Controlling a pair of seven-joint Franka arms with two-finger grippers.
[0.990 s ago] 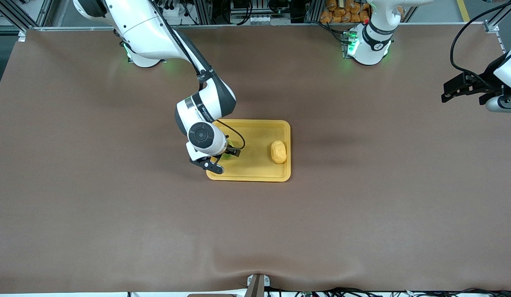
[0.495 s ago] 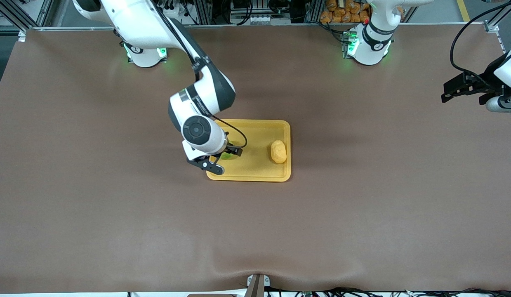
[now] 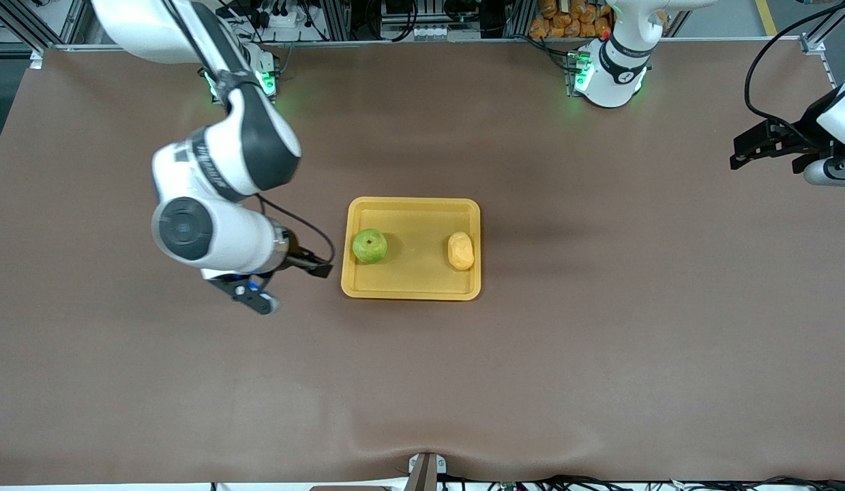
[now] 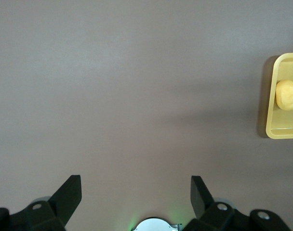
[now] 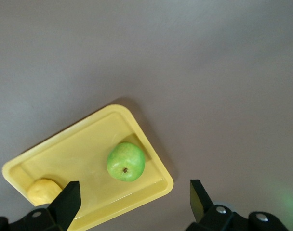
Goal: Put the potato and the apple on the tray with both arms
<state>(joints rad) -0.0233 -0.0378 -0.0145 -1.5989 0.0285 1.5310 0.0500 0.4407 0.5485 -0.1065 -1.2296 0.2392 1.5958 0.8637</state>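
Observation:
The yellow tray (image 3: 415,276) lies mid-table. The green apple (image 3: 369,246) sits on it at the right arm's end, and the potato (image 3: 461,250) sits on it at the left arm's end. My right gripper (image 3: 292,288) is open and empty over bare table beside the tray, toward the right arm's end. The right wrist view shows the tray (image 5: 79,149), the apple (image 5: 126,161), the potato (image 5: 43,191) and the open gripper (image 5: 133,202). My left gripper (image 3: 736,153) waits open and empty over the table's left-arm end. Its wrist view (image 4: 136,195) shows the tray's edge (image 4: 281,130) and the potato (image 4: 287,94).
Brown table cloth (image 3: 599,354) covers the whole table, with a small metal bracket at the edge nearest the front camera. The arm bases (image 3: 606,75) stand along the farthest edge, with orange items (image 3: 565,17) stored past it.
The right gripper has let go of the apple and drawn back off the tray toward the right arm's end. The apple now rests uncovered on the tray. The left arm has not moved.

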